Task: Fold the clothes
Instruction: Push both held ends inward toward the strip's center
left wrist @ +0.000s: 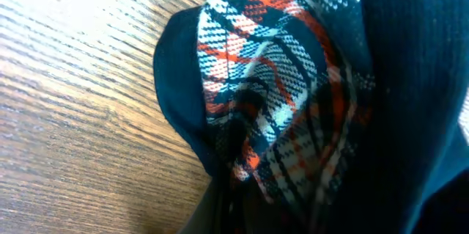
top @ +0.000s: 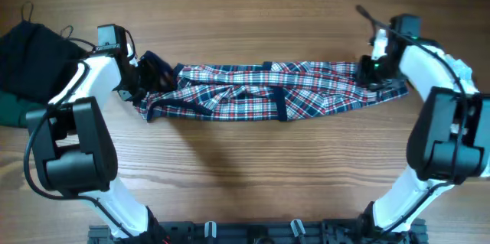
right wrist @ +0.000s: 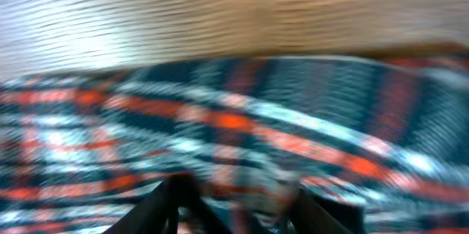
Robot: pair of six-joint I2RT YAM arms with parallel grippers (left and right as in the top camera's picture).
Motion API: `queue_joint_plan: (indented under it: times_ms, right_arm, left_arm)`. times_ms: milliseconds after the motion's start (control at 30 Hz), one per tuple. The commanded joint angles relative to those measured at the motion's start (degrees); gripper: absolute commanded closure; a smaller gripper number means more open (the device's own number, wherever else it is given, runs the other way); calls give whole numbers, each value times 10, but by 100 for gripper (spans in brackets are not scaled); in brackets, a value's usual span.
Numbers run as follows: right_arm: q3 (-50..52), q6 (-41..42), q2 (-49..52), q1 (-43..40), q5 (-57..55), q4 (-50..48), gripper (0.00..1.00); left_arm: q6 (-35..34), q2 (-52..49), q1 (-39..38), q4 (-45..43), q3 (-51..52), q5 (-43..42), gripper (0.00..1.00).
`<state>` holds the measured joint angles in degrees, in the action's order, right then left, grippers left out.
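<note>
- Plaid shirt lies in a band across the table.
- My left gripper pinches its left end.
- Right gripper sits over its right end, its jaws partly open; too blurred, I cannot tell whether they are moving.

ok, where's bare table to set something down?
Free: wooden table beyond the red-navy-white plaid garment, and in front of it between the arm bases. Crowded: left gripper and right gripper at its ends; black clothes pile far left.
</note>
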<state>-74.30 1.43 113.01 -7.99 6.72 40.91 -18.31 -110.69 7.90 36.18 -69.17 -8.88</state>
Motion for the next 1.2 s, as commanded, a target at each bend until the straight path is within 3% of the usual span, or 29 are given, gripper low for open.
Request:
queue_joint_plan:
  times_ms: [0,167,433,967,1167]
  right_arm:
    - [8,2,-7,66,37,-10,55]
    - [8,45,-7,145,29,-21,53]
    - [8,62,-7,156,12,-41,50]
    - [8,60,-7,156,10,-64,47]
    - [8,60,-7,156,10,-64,47]
  left_arm:
    - [32,10,7,8,-26,28,96]
    - [64,40,37,44,-71,71,96]
    - [90,127,57,72,-111,70,96]
    - [91,131,-230,76,-111,66,96]
    - [91,82,-335,82,-111,66,96]
